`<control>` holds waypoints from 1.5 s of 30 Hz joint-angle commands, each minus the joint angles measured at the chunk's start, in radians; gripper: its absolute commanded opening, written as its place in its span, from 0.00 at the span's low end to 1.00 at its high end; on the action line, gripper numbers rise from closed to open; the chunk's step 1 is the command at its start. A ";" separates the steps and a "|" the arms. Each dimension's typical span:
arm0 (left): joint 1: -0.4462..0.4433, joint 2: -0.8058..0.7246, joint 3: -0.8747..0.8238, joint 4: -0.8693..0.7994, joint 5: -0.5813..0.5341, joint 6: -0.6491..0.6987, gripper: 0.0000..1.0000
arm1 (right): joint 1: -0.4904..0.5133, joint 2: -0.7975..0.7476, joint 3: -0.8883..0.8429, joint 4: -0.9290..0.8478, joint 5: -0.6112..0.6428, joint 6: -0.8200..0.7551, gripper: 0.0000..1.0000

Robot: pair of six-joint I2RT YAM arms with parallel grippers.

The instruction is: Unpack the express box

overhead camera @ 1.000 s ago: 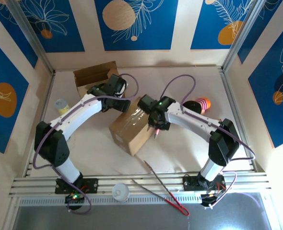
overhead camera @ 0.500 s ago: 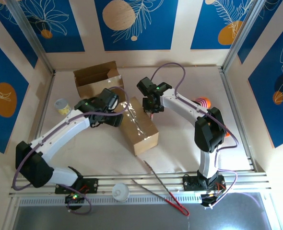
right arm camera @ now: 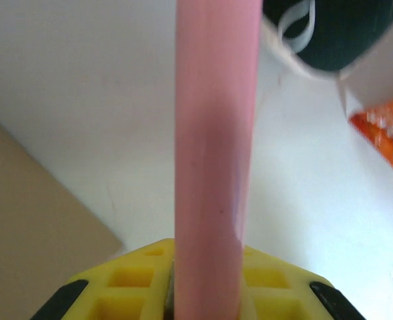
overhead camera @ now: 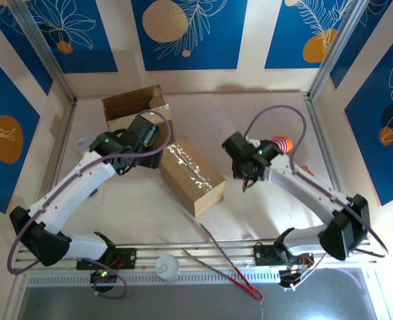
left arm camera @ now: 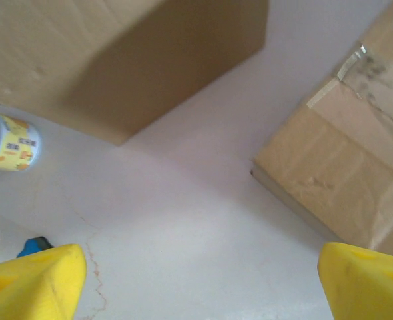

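Note:
The express box, brown cardboard sealed with clear tape, lies shut in the middle of the table. In the left wrist view its taped corner shows at the right. My left gripper hovers just left of the box, open, yellow fingertips wide apart over bare table with nothing between them. My right gripper hangs to the right of the box, apart from it, shut on a pink stick-like tool that points down at the table.
An opened cardboard box stands at the back left, also near in the left wrist view. A small printed can sits left of it. An orange-and-pink item lies behind the right arm. Tongs and a white cup rest at the front edge.
The box has been turned and shifted slightly. My left gripper has pulled back off it toward the back left and opened wider. My right gripper swung right, away from the box, still holding the pink tool.

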State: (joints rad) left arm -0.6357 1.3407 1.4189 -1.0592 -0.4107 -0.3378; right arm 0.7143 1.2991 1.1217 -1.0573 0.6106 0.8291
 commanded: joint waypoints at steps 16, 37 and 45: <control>0.131 0.191 -0.143 0.223 -0.043 -0.073 0.89 | 0.227 0.048 -0.117 0.056 -0.035 0.363 0.00; 0.125 -0.089 -0.270 0.140 0.094 -0.131 0.90 | 0.004 0.212 0.038 0.246 -0.184 0.051 0.00; 0.125 -0.128 -0.243 0.097 0.077 -0.137 0.91 | -0.053 0.267 0.067 0.267 -0.204 0.004 0.00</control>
State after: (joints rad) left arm -0.5045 1.2407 1.1511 -0.9203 -0.3477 -0.4641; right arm 0.6857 1.5547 1.1599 -0.8139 0.4370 0.8654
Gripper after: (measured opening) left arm 0.908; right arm 0.190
